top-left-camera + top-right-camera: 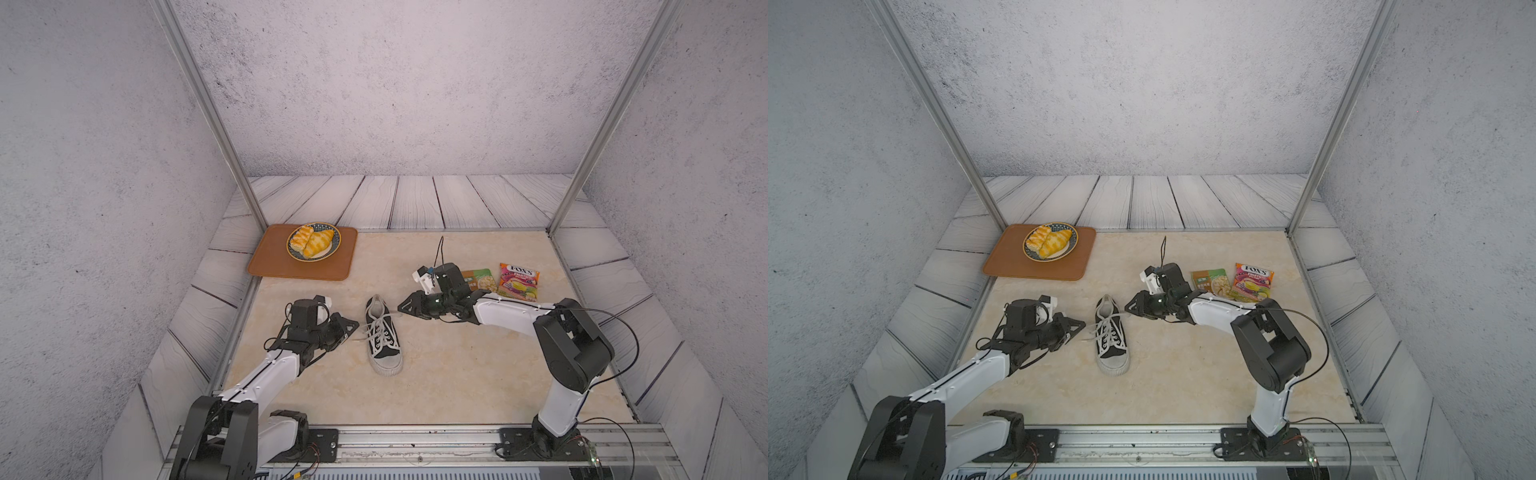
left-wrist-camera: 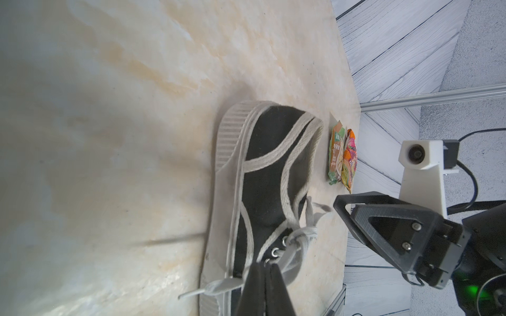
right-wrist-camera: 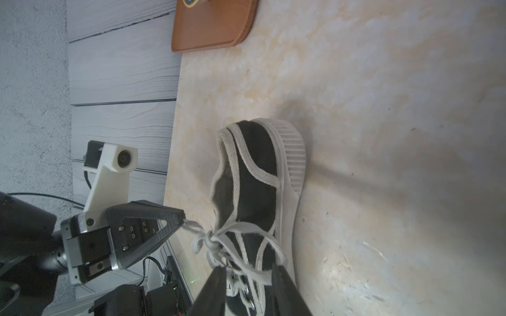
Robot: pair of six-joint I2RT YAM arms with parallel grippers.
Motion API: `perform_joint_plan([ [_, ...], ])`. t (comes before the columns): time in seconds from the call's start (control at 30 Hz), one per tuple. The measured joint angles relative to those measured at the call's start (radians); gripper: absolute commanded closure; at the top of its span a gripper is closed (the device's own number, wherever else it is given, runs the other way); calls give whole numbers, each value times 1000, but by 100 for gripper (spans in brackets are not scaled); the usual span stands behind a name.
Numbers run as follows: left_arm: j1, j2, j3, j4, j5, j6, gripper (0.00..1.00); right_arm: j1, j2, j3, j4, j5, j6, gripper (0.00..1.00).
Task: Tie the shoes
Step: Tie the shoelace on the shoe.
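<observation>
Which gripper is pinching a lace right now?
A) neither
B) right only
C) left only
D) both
C: in the right wrist view, the left gripper has its jaws shut on a white lace of the black sneaker. The right gripper has its jaws apart, with the laces loose between them.
</observation>
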Motion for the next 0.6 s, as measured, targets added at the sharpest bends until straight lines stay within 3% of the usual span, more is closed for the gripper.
perform_joint_plan([
  [0.33,-2,0,-2,0,13,15,100,14,0,111,-199,89,-55,67],
  [0.6,-2,0,-2,0,19,23,100,67,43,327,-287,89,-66,74],
])
